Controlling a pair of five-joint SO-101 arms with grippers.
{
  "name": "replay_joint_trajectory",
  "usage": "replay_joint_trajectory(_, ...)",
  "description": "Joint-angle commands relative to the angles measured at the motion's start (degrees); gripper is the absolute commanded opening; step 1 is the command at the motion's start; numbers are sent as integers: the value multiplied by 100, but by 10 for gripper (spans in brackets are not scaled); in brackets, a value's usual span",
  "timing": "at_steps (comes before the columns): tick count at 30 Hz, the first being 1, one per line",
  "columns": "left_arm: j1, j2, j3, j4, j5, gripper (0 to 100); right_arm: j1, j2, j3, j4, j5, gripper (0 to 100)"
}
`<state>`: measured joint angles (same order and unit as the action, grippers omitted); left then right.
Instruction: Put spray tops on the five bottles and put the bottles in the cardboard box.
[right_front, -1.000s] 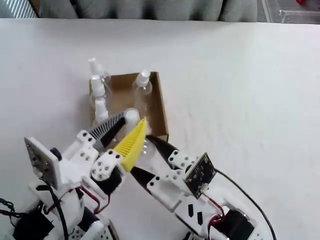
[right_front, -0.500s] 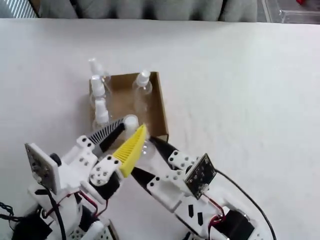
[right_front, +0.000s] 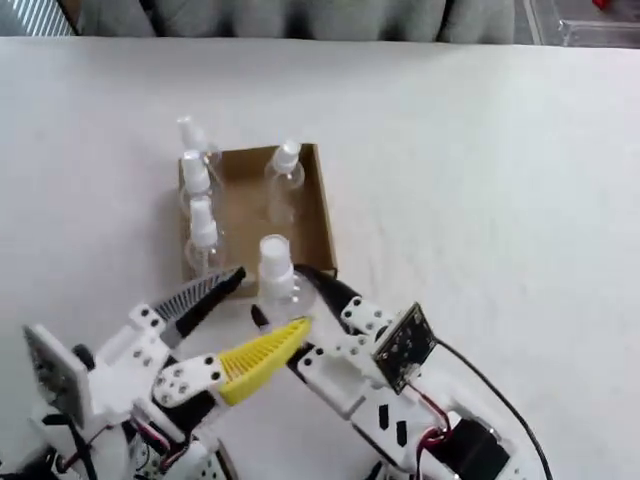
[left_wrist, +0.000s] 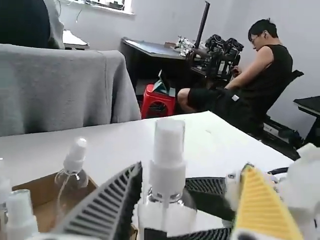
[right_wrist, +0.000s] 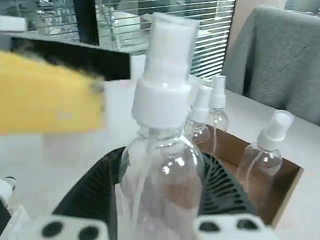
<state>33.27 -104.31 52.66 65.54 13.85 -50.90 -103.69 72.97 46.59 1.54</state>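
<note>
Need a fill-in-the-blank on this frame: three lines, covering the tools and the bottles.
1. The right tool is shut on a clear ___.
2. The left tool, with one black finger and one yellow, stands ___.
3. In the high view, ___ bottles carry white spray tops.
Missing words: bottle; open; five.
</note>
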Motion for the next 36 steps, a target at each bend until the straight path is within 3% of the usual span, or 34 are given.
replay_joint_trajectory(1, -444, -66, -703, 334, -26, 297, 514, 40, -62, -198, 53, 16)
replay_joint_trajectory(8, -497, -66, -1477, 1143, -18, 277, 1648, 84, -97, -1455, 44, 16)
replay_joint_trajectory(14, -462, -66, -1495, 1398, -18, 7, 1859, 382, -580, -2193, 18, 16)
replay_joint_trajectory(16, -453, -66, -1486, 1415, -9, 59, 1868, 813, -993, -2290, 9, 16)
replay_joint_trajectory(20, -418, -66, -1486, 1407, -9, 17, 1851, 2000, -2110, -2396, 0, 16)
replay_joint_trajectory(25, 426, -66, -1196, 1389, -9, 20, 1815, 3389, -3560, -2387, -9, 16)
replay_joint_trajectory(32, 1402, -75, -308, 941, -62, 20, 760, 4374, -4695, -2387, -44, 16)
replay_joint_trajectory(36, 1666, -84, 334, 387, -70, 20, -31, 4541, -4826, -2352, -615, 16)
